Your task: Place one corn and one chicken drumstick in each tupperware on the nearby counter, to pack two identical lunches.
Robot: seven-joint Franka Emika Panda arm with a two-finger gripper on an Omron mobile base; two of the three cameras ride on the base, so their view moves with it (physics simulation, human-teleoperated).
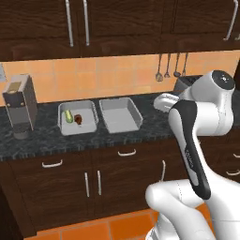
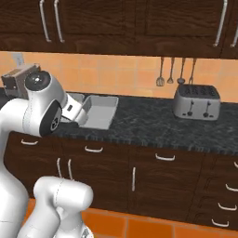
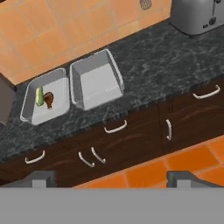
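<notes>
Claw (image 3: 111, 179) empty, fingers spread, hanging back from the desk (image 3: 157, 57). Left tupperware (image 3: 61, 76) packed with corn (image 3: 39, 96) and drumstick (image 3: 49, 100); right tupperware (image 3: 94, 83) bare. Next: fetch second corn

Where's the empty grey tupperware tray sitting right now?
The empty light-grey rectangular tray sits on the black speckled counter, right of the matching tray holding a husked corn cob and brown drumstick.

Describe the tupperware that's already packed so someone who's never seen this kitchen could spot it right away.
Find the black speckled counter under the orange tile wall. Two grey trays sit side by side on it, and the packed tupperware is the one nearer the tall grey appliance. It alone holds a corn and a drumstick; its neighbour holds nothing.
</notes>
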